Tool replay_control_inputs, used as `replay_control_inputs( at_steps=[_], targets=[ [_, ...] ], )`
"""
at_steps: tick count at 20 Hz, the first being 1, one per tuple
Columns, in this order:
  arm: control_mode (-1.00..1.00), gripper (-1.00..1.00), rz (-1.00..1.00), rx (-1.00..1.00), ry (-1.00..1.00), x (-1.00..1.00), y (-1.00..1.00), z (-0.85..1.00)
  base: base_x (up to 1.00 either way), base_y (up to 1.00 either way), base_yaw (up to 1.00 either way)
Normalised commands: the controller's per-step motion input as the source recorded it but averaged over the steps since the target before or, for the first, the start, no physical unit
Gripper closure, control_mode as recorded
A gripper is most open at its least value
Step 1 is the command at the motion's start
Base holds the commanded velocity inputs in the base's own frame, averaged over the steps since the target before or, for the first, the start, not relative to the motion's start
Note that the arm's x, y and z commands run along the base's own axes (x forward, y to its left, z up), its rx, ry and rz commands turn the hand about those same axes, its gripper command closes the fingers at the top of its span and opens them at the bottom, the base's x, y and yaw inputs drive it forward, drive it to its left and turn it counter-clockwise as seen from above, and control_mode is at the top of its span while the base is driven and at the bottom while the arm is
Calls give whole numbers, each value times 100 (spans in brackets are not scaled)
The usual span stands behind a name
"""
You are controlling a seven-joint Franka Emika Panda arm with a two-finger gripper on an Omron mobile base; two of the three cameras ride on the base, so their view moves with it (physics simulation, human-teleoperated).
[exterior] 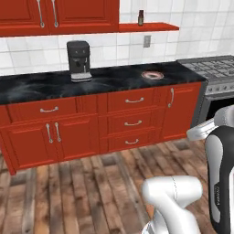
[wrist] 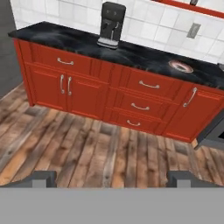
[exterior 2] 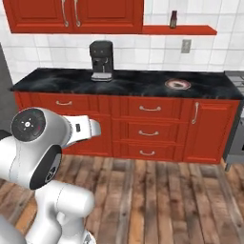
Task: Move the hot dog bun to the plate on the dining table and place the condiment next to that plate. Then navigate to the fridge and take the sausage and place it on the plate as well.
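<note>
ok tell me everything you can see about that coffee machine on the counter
The coffee machine is a small boxy appliance, black and dark grey, with a matte plastic look. It has a blocky top, a recessed middle where the spout hangs, and a pale silver drip tray at its base. It stands upright on the black marbled counter, close to the white tiled wall, below the red upper cabinets. Nothing else touches it.

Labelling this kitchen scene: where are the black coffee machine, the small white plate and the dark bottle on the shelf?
black coffee machine [exterior: 79, 61]: left base view, front body.
small white plate with dark rim [exterior 2: 177, 85]: right base view, centre.
dark bottle on red shelf [exterior: 140, 18]: left base view, body.
</note>
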Motion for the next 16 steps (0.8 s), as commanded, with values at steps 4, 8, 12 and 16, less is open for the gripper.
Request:
replay_control_inputs(
  at_steps=[4,8,12,16],
  targets=[
    [100,-100,0,0,0,0,0,0,100,-61,15],
    [100,-100,0,0,0,0,0,0,100,-64,16],
    [100,-100,0,0,0,0,0,0,100,-66,15],
    [100,-100,0,0,0,0,0,0,100,-69,16]
  ],
)
